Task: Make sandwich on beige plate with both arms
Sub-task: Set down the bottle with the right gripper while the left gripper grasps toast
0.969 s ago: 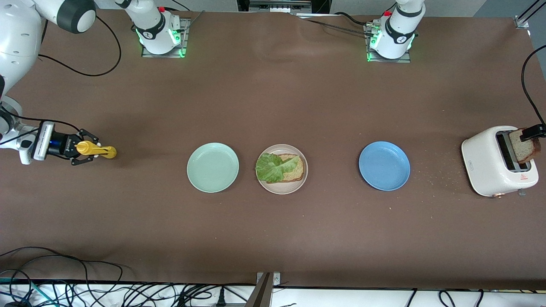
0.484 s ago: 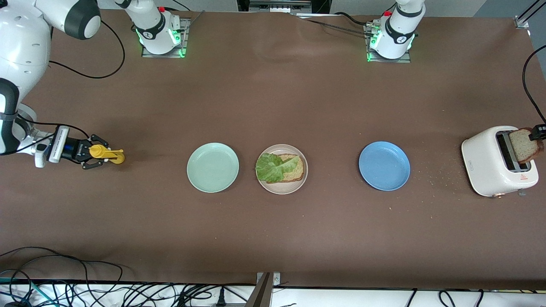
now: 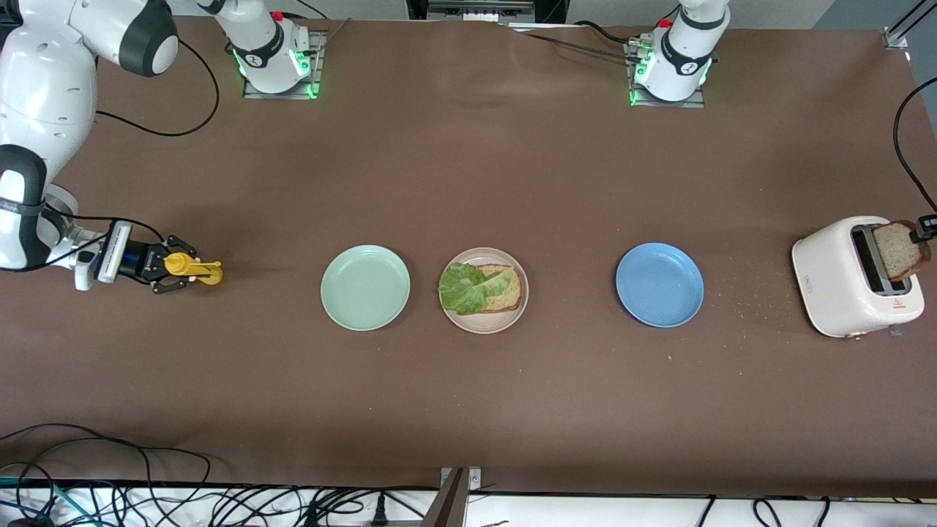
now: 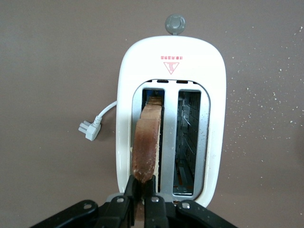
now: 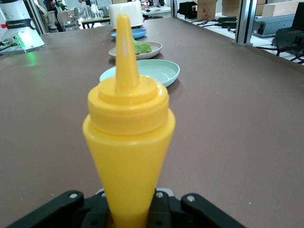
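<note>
Sandwich half-built: we see one bread slice (image 3: 505, 293) lying flat on the beige plate (image 3: 484, 327), with the lettuce leaf (image 3: 468, 287) on top, covering the half of the slice toward 9 o'clock. We place the beige plate mid-table, in a row of three plates. The mint-green plate (image 3: 365, 288) is just beside it at 9 o'clock. The blue plate (image 3: 659, 285) is at 3 o'clock, farther off. Both are bare.

Second bread slice (image 3: 899, 250) stands upright in a slot of the white toaster (image 3: 842, 278), which we put at 3 o'clock of the blue plate, at the left arm's end of the table (image 3: 468, 168). The slice sticks well up out of the slot. The left gripper (image 3: 921, 233) is clenched on its top crust; in the left wrist view we see both fingers pinching the edge. The toaster's other slot is empty, and its plug (image 4: 88, 129) lies loose on the table beside it. Crumbs (image 3: 739, 300) are scattered between the blue plate and the toaster.

The right gripper (image 3: 172, 265) is over the table at the right arm's end, at 9 o'clock of the mint-green plate and well apart from it. We see it grasping a yellow squeeze bottle (image 3: 192, 268) by its body. The bottle is roughly upright, nozzle pointing up.
</note>
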Action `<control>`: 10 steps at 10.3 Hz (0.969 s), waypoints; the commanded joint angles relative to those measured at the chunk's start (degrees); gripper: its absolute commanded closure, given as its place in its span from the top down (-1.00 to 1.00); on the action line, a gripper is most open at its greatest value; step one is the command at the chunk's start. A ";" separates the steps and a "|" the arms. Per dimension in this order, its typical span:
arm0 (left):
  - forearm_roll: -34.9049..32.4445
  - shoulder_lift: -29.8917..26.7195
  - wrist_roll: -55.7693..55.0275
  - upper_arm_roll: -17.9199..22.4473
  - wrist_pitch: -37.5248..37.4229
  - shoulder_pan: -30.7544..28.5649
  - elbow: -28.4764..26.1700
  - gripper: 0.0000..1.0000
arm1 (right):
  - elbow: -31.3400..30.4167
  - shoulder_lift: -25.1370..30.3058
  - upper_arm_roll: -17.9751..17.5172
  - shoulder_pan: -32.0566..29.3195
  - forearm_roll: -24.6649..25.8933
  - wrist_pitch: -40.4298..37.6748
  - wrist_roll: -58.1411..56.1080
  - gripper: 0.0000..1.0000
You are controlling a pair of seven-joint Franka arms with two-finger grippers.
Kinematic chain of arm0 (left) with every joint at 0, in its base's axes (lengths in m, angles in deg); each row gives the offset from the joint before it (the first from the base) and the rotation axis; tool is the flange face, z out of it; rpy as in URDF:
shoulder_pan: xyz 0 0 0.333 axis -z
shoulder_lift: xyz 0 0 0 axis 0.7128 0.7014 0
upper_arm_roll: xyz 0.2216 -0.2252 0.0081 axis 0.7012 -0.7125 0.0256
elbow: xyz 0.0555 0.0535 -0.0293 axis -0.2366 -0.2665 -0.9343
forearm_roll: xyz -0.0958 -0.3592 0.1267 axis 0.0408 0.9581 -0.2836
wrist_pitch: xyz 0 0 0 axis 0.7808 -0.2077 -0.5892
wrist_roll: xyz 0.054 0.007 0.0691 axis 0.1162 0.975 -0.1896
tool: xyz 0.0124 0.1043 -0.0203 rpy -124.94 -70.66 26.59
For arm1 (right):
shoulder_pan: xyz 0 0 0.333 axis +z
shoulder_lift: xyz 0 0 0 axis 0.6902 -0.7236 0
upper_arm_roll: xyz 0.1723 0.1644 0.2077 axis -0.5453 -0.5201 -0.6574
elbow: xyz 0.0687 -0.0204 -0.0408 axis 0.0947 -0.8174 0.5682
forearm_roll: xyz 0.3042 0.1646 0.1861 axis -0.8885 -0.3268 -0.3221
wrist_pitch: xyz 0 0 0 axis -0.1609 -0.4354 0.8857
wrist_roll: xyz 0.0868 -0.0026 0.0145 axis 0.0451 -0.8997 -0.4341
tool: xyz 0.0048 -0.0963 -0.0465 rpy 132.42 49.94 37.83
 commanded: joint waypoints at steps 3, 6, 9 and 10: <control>1.54 -1.14 0.18 -0.77 -6.38 0.07 4.95 -1.00 | 0.56 -1.11 -0.25 -0.32 -2.10 -0.15 -1.35 -0.02; 2.23 4.37 0.36 -0.86 -21.13 0.69 19.70 -1.00 | 0.56 -1.11 -0.25 -0.32 -2.10 -0.32 -1.35 0.23; 7.51 7.56 -0.17 -0.77 -33.19 3.48 27.38 -1.00 | 0.65 -1.11 -0.25 -0.41 -2.19 -0.59 -1.35 1.00; 8.38 7.65 -1.04 -0.86 -35.39 4.89 27.74 -1.00 | 0.82 -1.02 -0.25 -0.49 -2.19 -0.68 -1.26 1.00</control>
